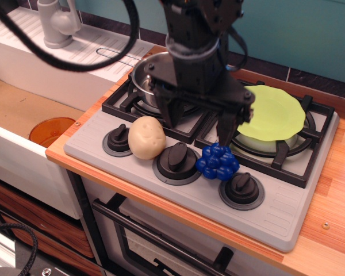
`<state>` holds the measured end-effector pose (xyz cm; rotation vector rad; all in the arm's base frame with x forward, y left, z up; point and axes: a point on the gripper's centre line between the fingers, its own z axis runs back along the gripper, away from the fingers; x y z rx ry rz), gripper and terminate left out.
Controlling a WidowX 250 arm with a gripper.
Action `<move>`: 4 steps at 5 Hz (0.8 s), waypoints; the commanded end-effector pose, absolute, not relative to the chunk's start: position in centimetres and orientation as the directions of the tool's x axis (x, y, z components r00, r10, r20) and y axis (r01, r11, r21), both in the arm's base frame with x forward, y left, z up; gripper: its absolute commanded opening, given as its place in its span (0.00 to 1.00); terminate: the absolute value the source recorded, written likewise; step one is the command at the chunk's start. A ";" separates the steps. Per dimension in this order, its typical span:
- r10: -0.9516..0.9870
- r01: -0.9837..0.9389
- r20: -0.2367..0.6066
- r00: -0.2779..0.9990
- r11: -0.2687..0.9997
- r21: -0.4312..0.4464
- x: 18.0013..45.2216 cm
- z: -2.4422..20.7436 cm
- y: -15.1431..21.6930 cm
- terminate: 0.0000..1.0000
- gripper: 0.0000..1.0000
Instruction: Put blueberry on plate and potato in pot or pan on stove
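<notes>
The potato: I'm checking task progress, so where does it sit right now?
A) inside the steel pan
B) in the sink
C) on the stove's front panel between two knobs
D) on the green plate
C: the potato rests on the stove front panel, between the left and middle knobs, outside the pan and away from the plate.
</notes>
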<state>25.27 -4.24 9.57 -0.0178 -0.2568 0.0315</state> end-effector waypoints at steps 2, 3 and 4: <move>0.036 -0.026 0.322 0.946 0.999 -0.036 25.8 6.9 -4.7 0.00 1.00; 0.041 -0.027 0.341 0.939 0.999 -0.047 26.0 5.9 -5.0 0.00 1.00; 0.041 -0.023 0.359 0.932 0.998 -0.056 26.4 4.8 -5.2 0.00 1.00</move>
